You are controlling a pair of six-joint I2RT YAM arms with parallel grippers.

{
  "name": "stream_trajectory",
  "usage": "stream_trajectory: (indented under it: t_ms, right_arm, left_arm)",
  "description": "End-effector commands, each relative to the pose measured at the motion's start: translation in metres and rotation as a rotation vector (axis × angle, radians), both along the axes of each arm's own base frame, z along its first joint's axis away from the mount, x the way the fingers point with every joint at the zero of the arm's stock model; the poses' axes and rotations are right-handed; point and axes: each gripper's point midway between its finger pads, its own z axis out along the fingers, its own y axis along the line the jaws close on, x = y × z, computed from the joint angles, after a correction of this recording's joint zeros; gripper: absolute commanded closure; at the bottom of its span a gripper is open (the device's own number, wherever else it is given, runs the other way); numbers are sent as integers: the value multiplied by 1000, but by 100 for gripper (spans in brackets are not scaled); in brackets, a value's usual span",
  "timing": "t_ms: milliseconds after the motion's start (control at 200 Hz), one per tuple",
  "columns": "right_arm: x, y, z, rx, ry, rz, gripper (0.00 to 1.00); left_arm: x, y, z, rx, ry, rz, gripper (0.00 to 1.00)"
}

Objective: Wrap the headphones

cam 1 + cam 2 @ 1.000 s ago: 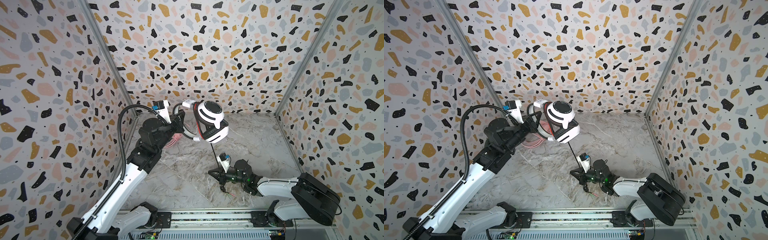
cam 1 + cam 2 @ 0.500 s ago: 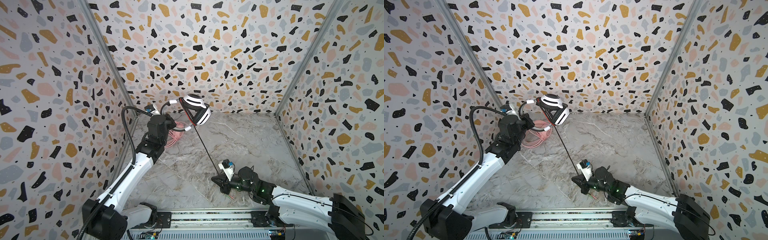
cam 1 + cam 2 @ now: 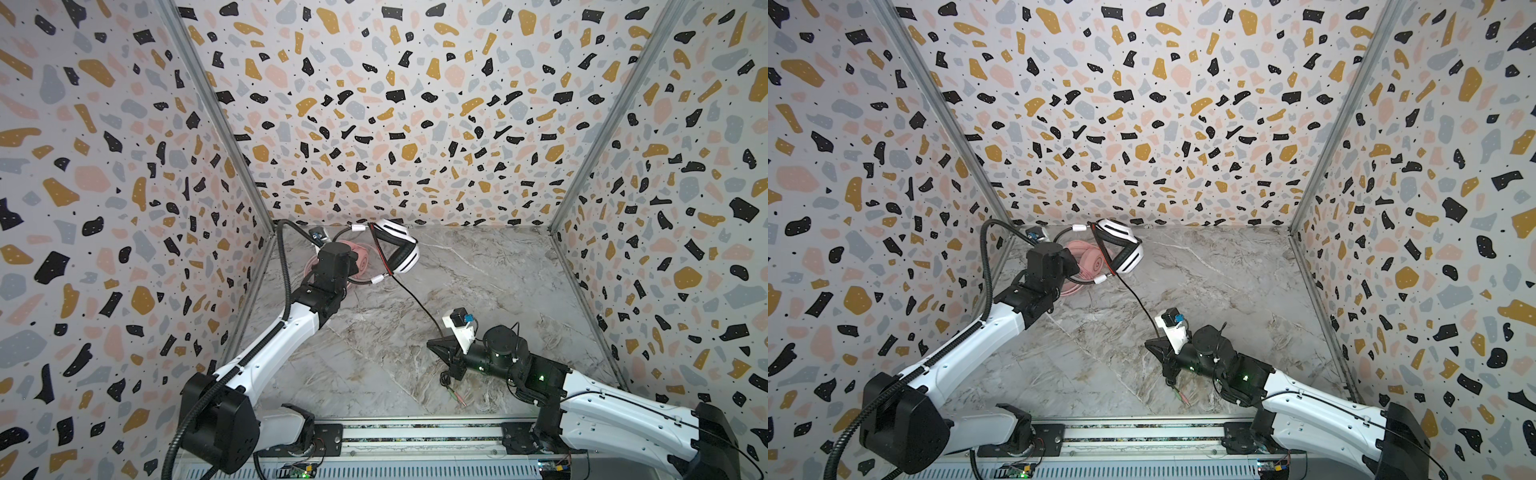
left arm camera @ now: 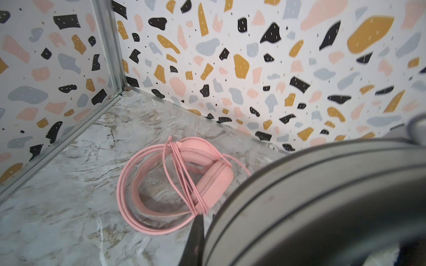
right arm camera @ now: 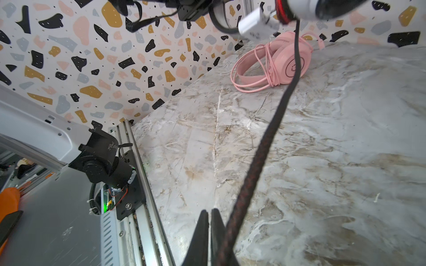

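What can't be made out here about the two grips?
Where the left gripper holds the striped headset: its own wrist covers that in both top views; the blurred headband fills the lower right of the left wrist view.
Whether the shut right gripper pinches the black cable or it only runs alongside: the right wrist view's bottom edge cuts that off.

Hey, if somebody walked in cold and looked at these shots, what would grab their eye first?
A white-and-black striped headset hangs in the air at the back, left of centre, with its black cable pulled in a straight line down to the right hand near the front. Beside it, in the back-left corner of the marble table, a pink headset lies with its pink cord wound around it.
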Motion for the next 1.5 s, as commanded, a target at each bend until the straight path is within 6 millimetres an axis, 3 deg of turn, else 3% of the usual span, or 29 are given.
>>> stream_trajectory:
  t_ms: [0,215,461,586,796,916,1101,1357,1492]
  right_arm:
    - [7,2,25,4,-73,-20,93]
    - [23,3,46,-53,-164,-65,93]
    - [37,-4,84,-78,-276,-121,93]
    - [51,-17,99,-90,-322,-184,93]
    - [83,-51,116,-108,-350,-304,92]
    - [103,-67,112,-138,-340,-364,91]
    - [121,-82,105,-130,-305,-422,90]
    - [128,-70,83,-114,-233,-366,89]
    - [129,-66,59,-120,-179,-347,89]
  left_arm:
    - [-2,-8,3,68,-31,0,100]
    - [-13,-40,-28,175,48,-95,100]
    - [-24,-96,-59,321,144,-260,100]
    - [-37,-124,-72,345,183,-380,100]
    - [-69,-157,-77,276,149,-614,100]
    - [-96,-177,-70,218,125,-798,100]
    - [-129,-186,-47,155,64,-968,100]
    - [-174,-215,-22,22,42,-1253,100]
    - [-183,-220,10,-69,-23,-1285,100]
